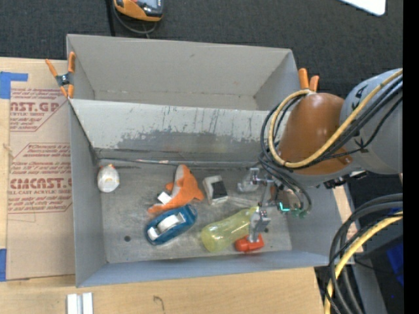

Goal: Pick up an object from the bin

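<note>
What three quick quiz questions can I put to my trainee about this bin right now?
1. True or false: the blue toy car lies left of the yellow-green bottle in the camera view.
2. Which thing lies nearest the gripper? A) white egg-shaped thing B) small red thing C) orange soft toy
3. Fill in: the arm reaches in from the view's ____ side.
Key: 1 true; 2 B; 3 right.
</note>
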Robot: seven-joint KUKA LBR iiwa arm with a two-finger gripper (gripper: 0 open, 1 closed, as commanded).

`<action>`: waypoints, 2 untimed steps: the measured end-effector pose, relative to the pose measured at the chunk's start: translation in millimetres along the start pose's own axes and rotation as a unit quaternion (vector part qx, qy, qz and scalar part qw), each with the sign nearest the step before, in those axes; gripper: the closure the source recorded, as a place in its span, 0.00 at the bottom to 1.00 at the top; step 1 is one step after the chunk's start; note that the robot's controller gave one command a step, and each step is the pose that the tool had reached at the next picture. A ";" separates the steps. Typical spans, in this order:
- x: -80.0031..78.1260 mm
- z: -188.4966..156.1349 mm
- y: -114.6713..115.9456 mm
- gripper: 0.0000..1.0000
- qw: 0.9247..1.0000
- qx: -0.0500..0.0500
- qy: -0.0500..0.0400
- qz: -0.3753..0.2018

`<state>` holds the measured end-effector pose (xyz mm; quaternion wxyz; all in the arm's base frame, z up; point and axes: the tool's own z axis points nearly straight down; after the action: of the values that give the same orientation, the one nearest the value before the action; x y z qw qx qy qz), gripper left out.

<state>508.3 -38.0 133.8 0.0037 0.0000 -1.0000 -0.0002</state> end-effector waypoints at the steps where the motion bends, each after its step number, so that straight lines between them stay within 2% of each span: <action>1: -2.0 -3.9 0.0 0.00 1.000 0.000 -0.004 0.000; 2: 4.9 54.9 26.9 1.00 0.992 0.003 -0.006 -0.122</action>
<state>503.0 -11.1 79.0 -0.0026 0.1224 -0.9925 0.0024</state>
